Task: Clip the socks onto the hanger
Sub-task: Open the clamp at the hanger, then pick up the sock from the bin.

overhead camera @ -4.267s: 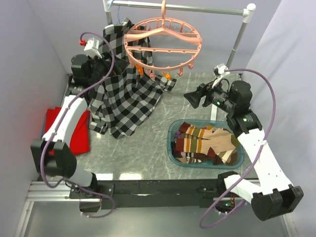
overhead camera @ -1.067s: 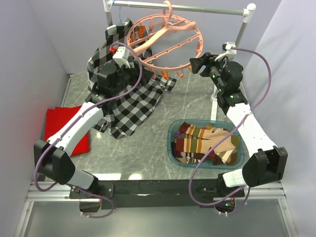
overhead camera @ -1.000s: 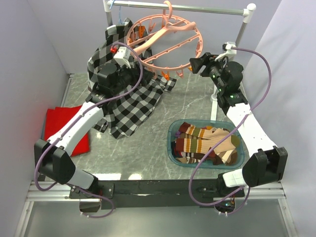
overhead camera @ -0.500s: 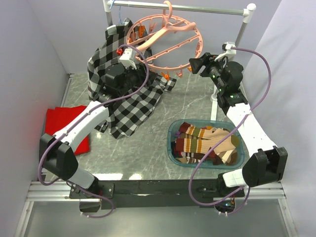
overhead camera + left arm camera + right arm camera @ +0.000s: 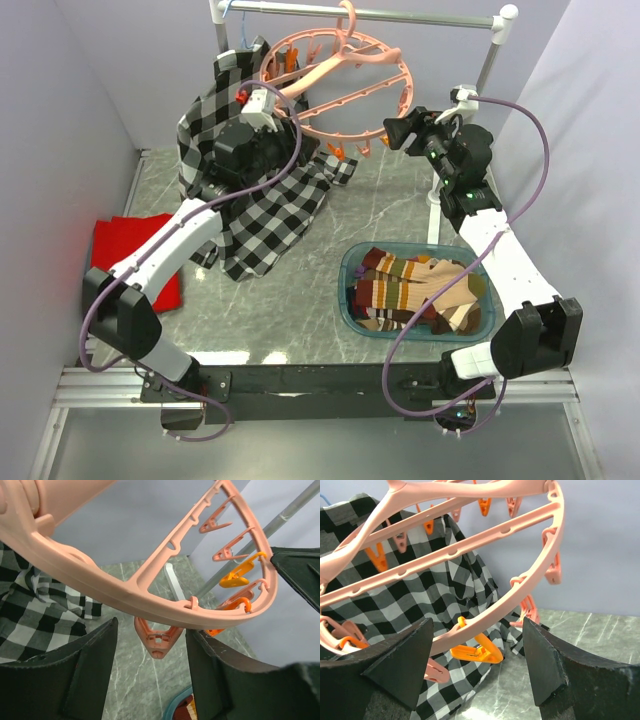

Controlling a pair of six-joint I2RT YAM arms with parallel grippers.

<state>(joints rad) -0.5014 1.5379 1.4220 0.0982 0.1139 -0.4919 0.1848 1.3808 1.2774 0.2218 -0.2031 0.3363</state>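
The salmon-pink hanger (image 5: 345,80) hangs tilted from the rail, with pink and orange clips round its ring. My left gripper (image 5: 285,115) is open under the ring's left part. In the left wrist view a pink clip (image 5: 157,640) dangles from the ring (image 5: 150,587) between my open fingers (image 5: 85,675). My right gripper (image 5: 393,132) is open at the ring's right edge. In the right wrist view the ring (image 5: 520,587) and an orange clip (image 5: 475,652) lie between my spread fingers (image 5: 547,665), not gripped. The striped socks (image 5: 420,290) lie piled in a teal basin.
The teal basin (image 5: 347,275) stands at the front right. A black-and-white plaid shirt (image 5: 260,210) hangs from the grey rail (image 5: 420,15) and spreads over the table's left. A red cloth (image 5: 130,255) lies at the far left. Walls close both sides.
Over the last seconds both arms moved to the hanger, which now hangs tilted. In the last second my left gripper moved right, under the ring. The right arm held still.
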